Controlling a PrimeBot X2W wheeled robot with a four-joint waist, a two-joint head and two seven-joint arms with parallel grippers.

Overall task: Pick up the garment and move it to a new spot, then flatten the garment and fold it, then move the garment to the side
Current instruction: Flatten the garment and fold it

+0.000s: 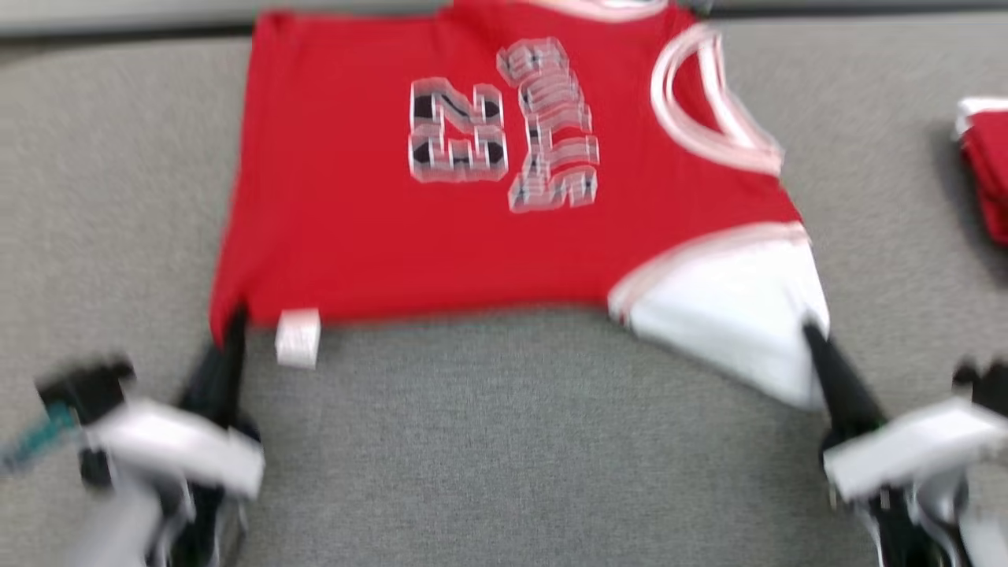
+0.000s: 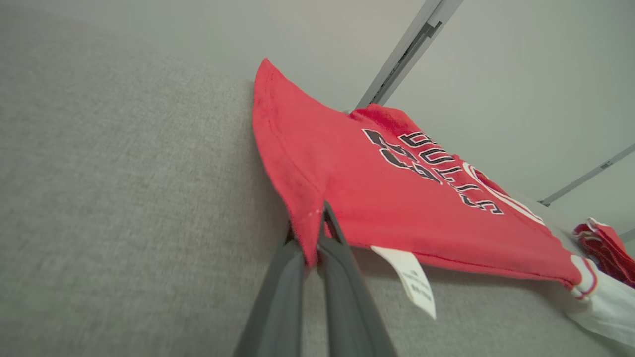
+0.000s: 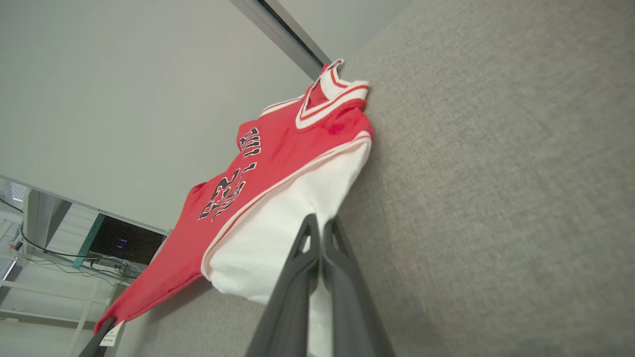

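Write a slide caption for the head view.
Left gripper and right gripper pinch near corners of the red jersey on a grey table.

The scene is lit brightly and evenly by soft, diffuse light. The head view is smeared throughout by motion blur, so the print on the red garment (image 1: 504,197) is doubled and cannot be read. Both wrist views are rendered sharply. Faint, soft-edged shadows are cast beneath the garment's raised edge onto the grey surface (image 2: 124,198).

Red garment (image 1: 354,220), white sleeve (image 1: 732,331), black-and-white lettering (image 1: 504,126); grey surface (image 1: 512,441)
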